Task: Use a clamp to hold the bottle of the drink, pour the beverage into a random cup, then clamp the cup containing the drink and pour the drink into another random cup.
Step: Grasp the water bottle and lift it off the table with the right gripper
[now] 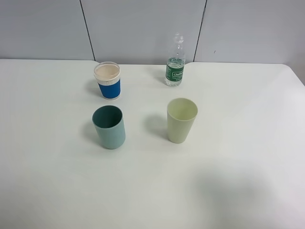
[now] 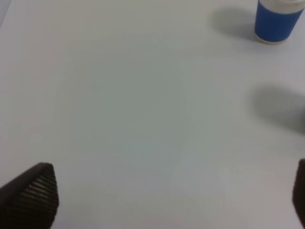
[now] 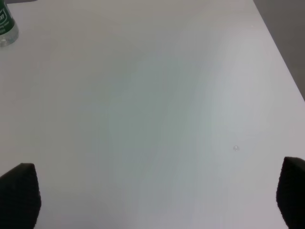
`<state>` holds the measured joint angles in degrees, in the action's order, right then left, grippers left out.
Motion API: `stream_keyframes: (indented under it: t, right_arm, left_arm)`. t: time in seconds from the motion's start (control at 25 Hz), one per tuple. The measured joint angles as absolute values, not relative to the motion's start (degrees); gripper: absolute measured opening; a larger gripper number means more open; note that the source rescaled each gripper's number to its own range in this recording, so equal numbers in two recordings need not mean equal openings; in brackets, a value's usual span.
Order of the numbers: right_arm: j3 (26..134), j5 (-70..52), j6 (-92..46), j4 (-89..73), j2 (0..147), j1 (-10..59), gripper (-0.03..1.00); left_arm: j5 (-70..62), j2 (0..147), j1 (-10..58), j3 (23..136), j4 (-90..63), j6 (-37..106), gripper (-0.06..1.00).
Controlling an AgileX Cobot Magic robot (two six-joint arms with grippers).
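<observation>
With jaws spread wide and nothing btwn them, left gripper [image 2: 164, 198] and right gripper [image 3: 155, 195] both hang over bare table [image 1: 248, 171], wrist cams looking down on its white top. Left: one dark ribbed fingertip [image 2: 29, 200] reads clearly, the other is only an edge sliver. Right: both tips dark and blurred. Neither gripper touches anything.

Pos. on high view, clock centred btwn the four items:
- bottle [image 1: 175, 71]: 1 o'clock, upright, near table's back edge. Liquid level not readable. Right wrist view catches the bottle [image 3: 5, 26] well apart from the gripper.
- blue-and-white cup [image 1: 107, 81]: 11 o'clock, upright. Contents: can't tell. Also in left wrist view, well apart from the gripper.
- teal tumbler [image 1: 109, 127]: 7 o'clock, upright, on near side of the blue-and-white cup.
- pale yellow-green tumbler [image 1: 181, 119]: 5 o'clock, upright, on near side of the bottle.

All four stand apart, none touching.
</observation>
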<state>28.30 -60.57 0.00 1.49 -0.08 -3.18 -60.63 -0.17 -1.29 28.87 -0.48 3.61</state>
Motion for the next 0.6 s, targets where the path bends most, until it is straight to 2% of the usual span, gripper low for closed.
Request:
stream_keyframes:
  t: [0.6]
  right_arm:
    - [28.3,-60.57,0.0,1.49,-0.08,-3.18,1.0]
  left_arm:
    - [-60.63,-0.17,-1.29,28.87,-0.48,3.61,1.0]
